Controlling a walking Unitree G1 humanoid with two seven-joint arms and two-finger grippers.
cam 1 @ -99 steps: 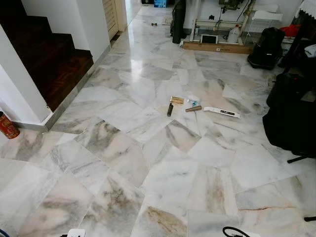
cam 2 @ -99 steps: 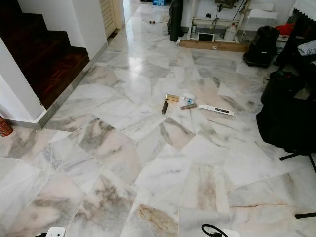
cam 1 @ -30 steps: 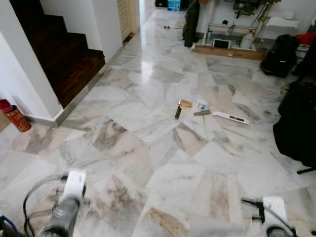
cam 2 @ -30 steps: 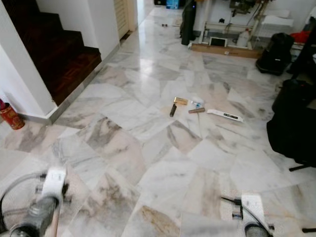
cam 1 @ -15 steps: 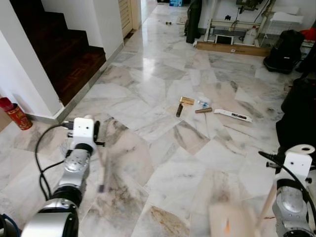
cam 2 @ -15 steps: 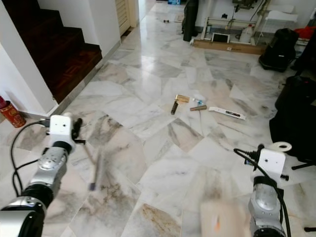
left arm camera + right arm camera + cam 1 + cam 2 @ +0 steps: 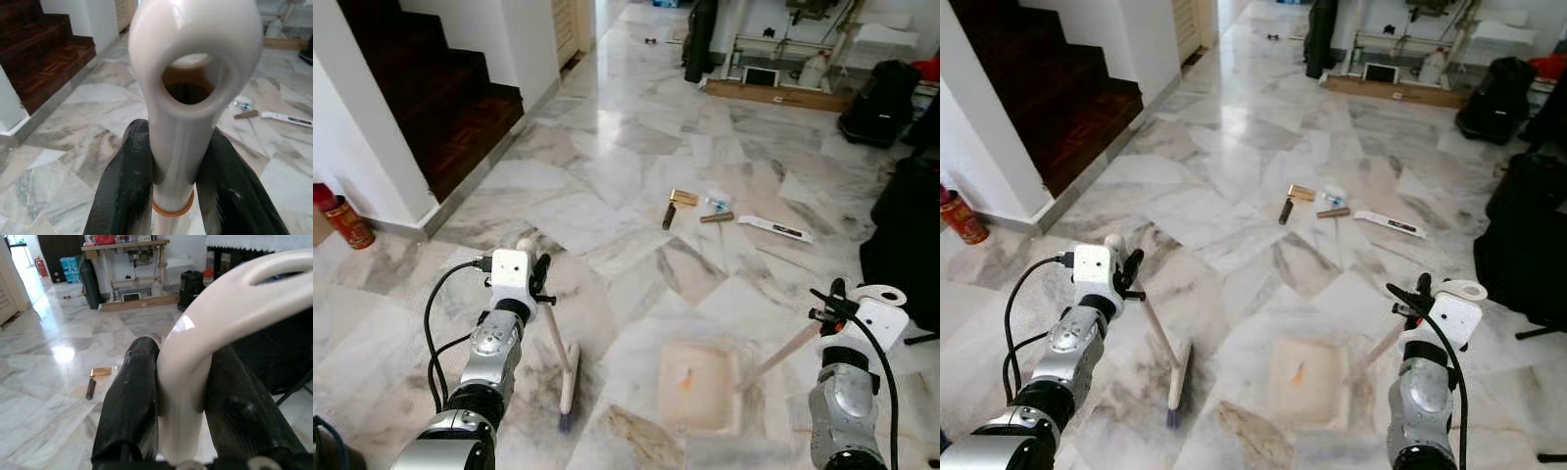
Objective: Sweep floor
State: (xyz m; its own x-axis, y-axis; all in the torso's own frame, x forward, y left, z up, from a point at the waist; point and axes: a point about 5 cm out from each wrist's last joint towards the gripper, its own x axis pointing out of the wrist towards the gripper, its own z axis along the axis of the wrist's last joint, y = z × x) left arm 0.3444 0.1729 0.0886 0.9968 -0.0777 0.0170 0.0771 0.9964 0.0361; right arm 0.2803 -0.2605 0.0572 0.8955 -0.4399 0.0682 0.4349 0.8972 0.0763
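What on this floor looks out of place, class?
A small cluster of litter lies loose mid-floor: a gold packet, dark sticks and a white strip. It lies ahead of the broom in the left gripper and the dustpan in the right gripper.

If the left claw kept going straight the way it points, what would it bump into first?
Nothing close, it seems. The left claw, shut on the cream plastic broom handle, points across bare grey-veined marble floor. The small litter pieces lie off to one side; depth is hard to judge.
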